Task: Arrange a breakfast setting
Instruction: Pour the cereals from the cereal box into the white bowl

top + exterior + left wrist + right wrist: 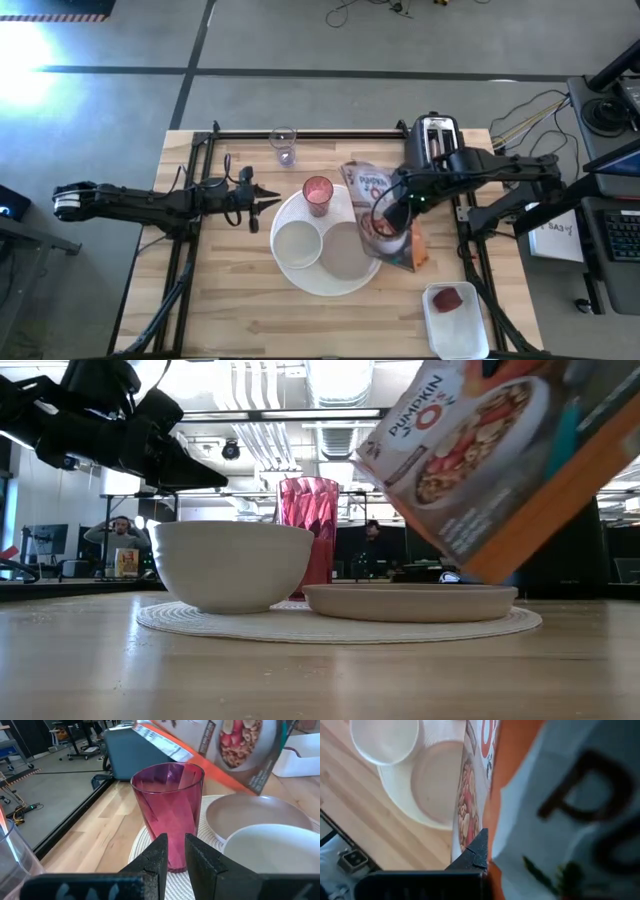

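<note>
On the wooden bench (240, 300), the white placemat (300, 218) carries bowl (297, 245), grey plate (347, 250) and pink tumbler (317, 194). Right hand (392, 218) is clamped on a tilted cereal box (372, 205) above the plate. Left hand (268, 198), fingers nearly together and holding nothing, hovers beside the tumbler.

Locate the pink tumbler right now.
In the high view the pink tumbler stands upright on the round placemat's far edge, behind the white bowl, with the left gripper just to its left.
</note>
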`<state>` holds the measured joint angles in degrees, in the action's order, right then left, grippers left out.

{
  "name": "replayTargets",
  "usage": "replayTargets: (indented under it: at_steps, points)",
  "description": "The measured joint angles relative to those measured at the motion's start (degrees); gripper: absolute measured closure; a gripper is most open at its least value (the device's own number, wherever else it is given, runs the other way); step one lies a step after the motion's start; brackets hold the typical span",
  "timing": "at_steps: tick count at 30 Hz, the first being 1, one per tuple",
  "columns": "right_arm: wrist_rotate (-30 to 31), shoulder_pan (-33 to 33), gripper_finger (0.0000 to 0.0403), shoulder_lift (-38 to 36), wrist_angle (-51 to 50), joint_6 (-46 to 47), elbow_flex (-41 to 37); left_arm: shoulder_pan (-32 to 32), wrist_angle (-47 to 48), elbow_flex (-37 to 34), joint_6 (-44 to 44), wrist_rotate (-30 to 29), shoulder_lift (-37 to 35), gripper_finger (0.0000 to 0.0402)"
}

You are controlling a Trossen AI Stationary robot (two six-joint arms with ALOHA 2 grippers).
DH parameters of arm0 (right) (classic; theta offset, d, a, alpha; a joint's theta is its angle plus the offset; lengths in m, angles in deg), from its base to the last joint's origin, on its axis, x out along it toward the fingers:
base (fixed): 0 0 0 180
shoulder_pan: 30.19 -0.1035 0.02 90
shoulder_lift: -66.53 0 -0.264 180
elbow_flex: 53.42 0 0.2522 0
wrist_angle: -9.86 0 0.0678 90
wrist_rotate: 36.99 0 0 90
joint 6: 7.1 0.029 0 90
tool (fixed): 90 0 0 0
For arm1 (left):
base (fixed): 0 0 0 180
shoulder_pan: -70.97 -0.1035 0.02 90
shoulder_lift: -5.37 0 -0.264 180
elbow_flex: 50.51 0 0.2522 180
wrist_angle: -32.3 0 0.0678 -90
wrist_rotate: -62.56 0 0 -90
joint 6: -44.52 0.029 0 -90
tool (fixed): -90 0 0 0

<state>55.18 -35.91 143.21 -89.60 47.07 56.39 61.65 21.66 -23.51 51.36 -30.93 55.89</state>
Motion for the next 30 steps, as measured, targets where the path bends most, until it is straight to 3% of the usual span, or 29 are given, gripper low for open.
replayTargets:
  at_steps: [13,22,30]
  points:
    - [-10.0,-4.2,0.0394,0.0,0.9,-0.8,2.0,1.1,0.3,0.0,-7.4,0.0,0.0,0.0354]
    - [-10.3,-5.4,0.0394,4.8,4.3,-1.7,10.9,1.1,0.2,0.0,-7.4,0.0,0.0,0.0354]
    - [-16.3,-5.4,0.0394,14.7,-0.5,-4.2,23.7,1.1,0.2,0.0,-8.4,-3.2,0.0,0.0354]
